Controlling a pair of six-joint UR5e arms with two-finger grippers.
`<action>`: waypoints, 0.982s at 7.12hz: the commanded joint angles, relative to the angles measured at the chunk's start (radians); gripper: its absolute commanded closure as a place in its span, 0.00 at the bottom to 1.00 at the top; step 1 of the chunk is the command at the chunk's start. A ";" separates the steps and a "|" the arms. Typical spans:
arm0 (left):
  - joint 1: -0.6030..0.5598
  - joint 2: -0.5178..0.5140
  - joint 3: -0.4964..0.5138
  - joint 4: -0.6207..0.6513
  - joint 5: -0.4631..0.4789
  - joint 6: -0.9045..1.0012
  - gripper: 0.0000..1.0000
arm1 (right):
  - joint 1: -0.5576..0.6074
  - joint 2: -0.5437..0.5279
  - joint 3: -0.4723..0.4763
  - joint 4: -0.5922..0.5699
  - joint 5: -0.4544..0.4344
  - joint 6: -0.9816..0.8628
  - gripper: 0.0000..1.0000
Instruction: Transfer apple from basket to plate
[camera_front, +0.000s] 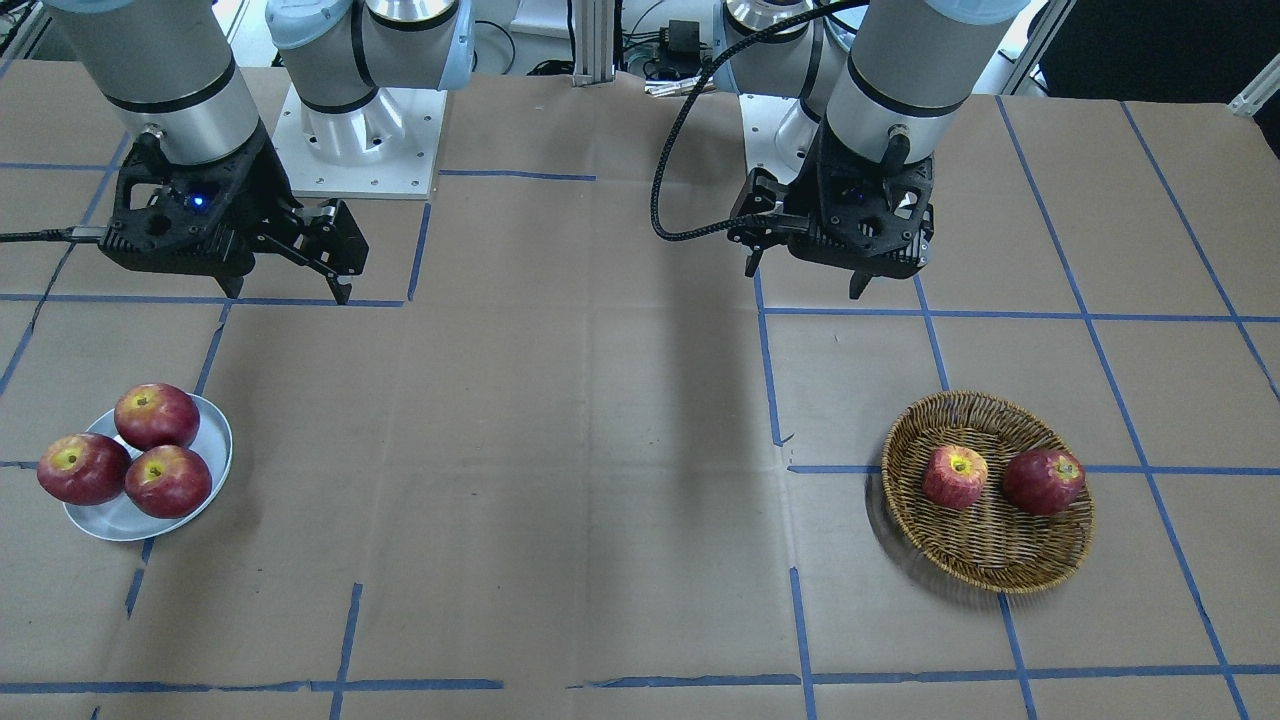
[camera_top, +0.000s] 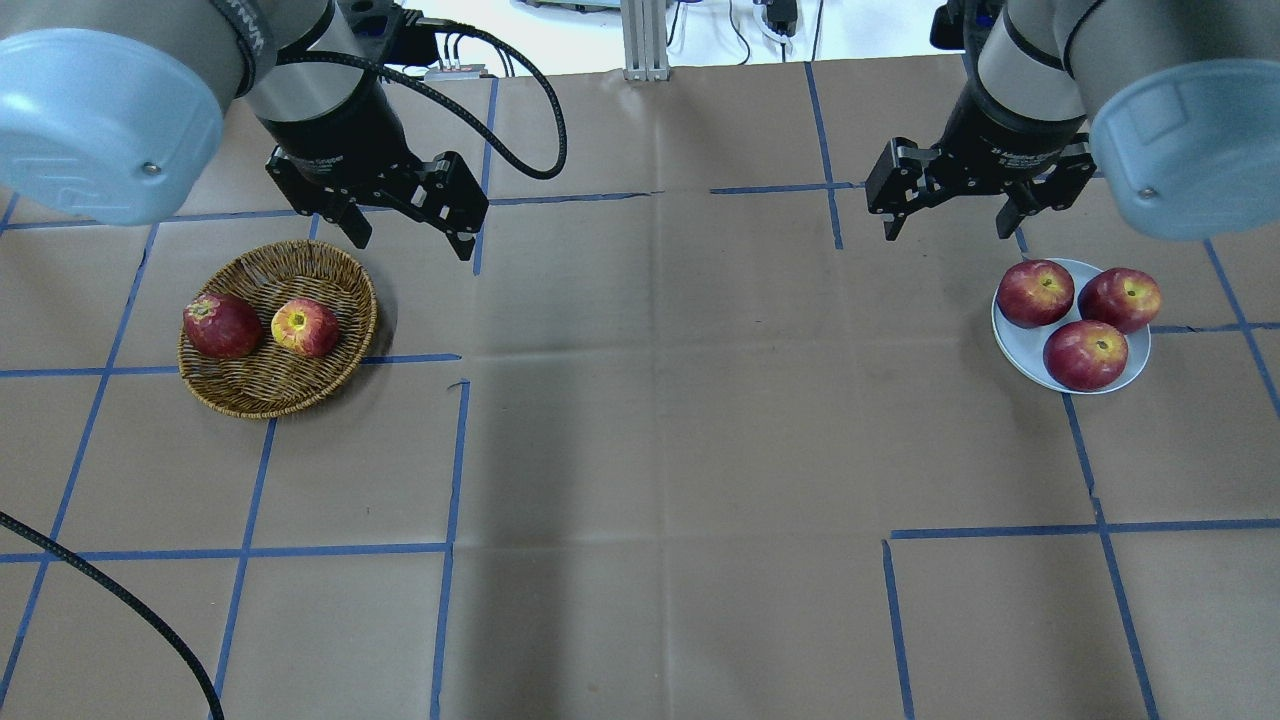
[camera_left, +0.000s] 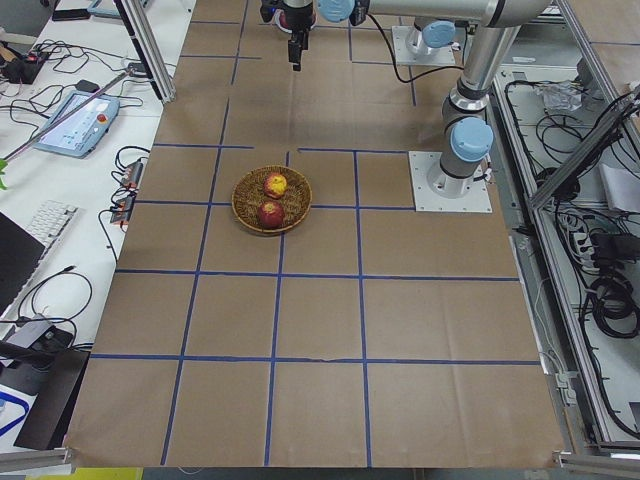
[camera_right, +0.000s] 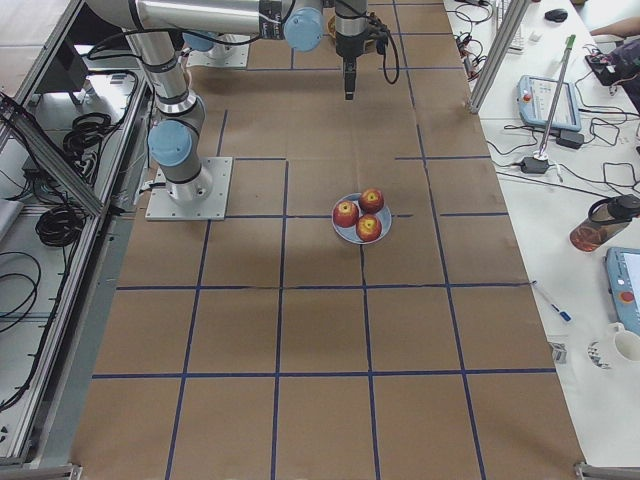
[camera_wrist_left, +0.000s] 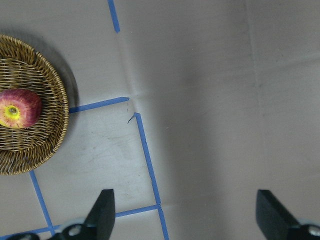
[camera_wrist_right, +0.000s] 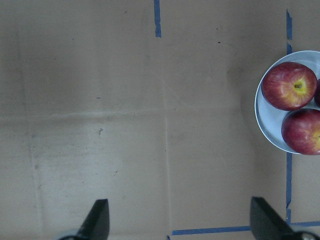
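Note:
The pinkish-red apple (camera_front: 954, 477) with a yellow-green stem hollow lies in the brown wicker basket (camera_front: 985, 548), beside a darker red apple (camera_front: 1043, 481). It also shows in the overhead view (camera_top: 305, 327) and at the left edge of the left wrist view (camera_wrist_left: 19, 108). The pale grey-blue plate (camera_front: 120, 520) holds three dark red apples (camera_front: 157, 415). My left gripper (camera_front: 803, 280) is open and empty, raised above the table behind the basket (camera_top: 270, 385). My right gripper (camera_front: 288, 292) is open and empty, raised behind the plate (camera_top: 1020, 345).
The table is covered in brown paper with a grid of blue tape lines. The two arm bases (camera_front: 355, 130) stand at the robot's edge. A black cable (camera_top: 120, 600) crosses the near left corner in the overhead view.

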 joint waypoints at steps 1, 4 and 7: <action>0.001 0.000 0.000 0.000 0.000 0.001 0.01 | -0.001 0.000 0.000 0.000 -0.002 0.000 0.00; 0.001 0.001 0.005 -0.005 0.006 0.004 0.01 | -0.001 0.000 0.000 0.002 -0.002 0.000 0.00; 0.016 0.000 0.035 -0.087 0.014 -0.007 0.01 | -0.001 0.000 0.002 0.002 -0.002 0.000 0.00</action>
